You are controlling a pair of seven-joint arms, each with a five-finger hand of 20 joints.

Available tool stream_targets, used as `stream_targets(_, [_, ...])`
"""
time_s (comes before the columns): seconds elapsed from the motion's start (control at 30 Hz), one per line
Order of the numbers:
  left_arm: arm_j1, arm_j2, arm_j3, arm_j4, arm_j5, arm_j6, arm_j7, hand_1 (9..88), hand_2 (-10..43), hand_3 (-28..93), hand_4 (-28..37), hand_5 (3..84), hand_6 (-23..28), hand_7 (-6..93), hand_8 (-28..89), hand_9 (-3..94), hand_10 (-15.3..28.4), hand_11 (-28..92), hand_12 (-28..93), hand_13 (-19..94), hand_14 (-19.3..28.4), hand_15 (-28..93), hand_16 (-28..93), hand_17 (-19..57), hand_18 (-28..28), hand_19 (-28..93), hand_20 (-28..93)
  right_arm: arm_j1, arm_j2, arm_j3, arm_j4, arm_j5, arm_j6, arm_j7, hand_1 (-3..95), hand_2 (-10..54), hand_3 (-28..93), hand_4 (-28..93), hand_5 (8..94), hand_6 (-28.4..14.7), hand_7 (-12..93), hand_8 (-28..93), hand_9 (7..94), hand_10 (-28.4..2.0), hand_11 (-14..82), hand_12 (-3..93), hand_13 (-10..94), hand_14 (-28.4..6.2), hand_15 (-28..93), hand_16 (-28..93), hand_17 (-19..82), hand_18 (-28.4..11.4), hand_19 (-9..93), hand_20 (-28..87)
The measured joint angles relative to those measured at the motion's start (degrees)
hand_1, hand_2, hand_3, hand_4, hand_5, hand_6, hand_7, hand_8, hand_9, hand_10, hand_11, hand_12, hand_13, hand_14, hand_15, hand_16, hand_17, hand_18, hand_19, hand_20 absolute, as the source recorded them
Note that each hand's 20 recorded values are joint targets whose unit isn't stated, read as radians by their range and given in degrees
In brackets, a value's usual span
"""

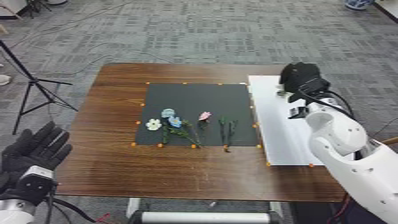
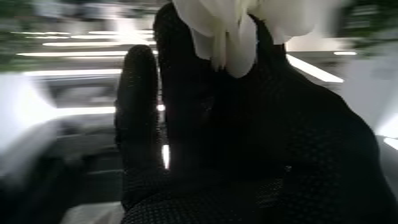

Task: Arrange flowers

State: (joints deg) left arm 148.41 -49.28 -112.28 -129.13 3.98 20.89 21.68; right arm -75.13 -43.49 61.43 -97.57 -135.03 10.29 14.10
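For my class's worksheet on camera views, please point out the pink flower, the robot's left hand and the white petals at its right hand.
Pink flower (image 1: 205,116): head view, on its petals.
Left hand (image 1: 32,154): head view, on its palm.
White petals (image 2: 238,52): right wrist view, on a hanging petal.

The high head view faces forward-down; the close wrist view looks along the right fingers (image 1: 300,73) both share.

So the mat (image 1: 197,97) sits mid-surface (image 1: 178,172), with the board (image 1: 282,130) right beside it on the right. On the mat's near half there's a flower bunch (image 1: 175,122) at left, another flower (image 1: 205,116) just right of that, then stems (image 1: 232,129) further right. Tripod's (image 1: 32,80) left of everything.
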Motion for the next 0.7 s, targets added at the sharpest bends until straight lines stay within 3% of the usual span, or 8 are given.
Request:
stream_targets(0.13, [-0.17,0.0,0.12,0.0,0.02,0.04,-0.13,29.5,13.6,70,-26.0,39.3,7.6,12.0,-8,31.8,12.9,17,13,22,13.2,25,-1,-3.1,11.0,18,12,4.88,-1.61,-5.27,2.7,-0.13,-3.12,-8.07,64.3,-9.5,68,-28,71.8,3.6,28,-1,86.8,-5.3,11.3,44.9,79,-0.2,32,43,31,-16.0,68,30])
stream_targets(0.47, [-1.93,0.0,1.04,0.17,0.3,0.02,-1.08,29.3,13.7,70,-26.0,39.2,7.6,12.2,-8,31.8,12.9,17,13,22,13.2,25,-1,-3.1,11.0,18,12,13.19,-9.69,-15.54,8.48,-1.08,-4.69,-9.15,64.0,-9.5,68,-28,71.2,4.0,30,-2,86.6,-5.1,10.9,44.8,78,-0.2,31,44,30,-15.7,66,31])
stream_targets(0.7, [-1.74,-0.11,0.24,0.24,0.64,-0.06,-1.73,29.3,13.7,70,-25.8,39.2,7.5,11.8,-8,31.7,12.9,17,13,22,13.1,25,-1,-3.1,11.1,18,12,12.96,-10.23,-15.92,6.77,-2.24,-6.27,-8.99,63.9,-9.5,68,-28,70.9,4.1,30,-2,86.2,-5.0,10.7,44.7,77,-0.3,30,44,29,-15.8,65,31])
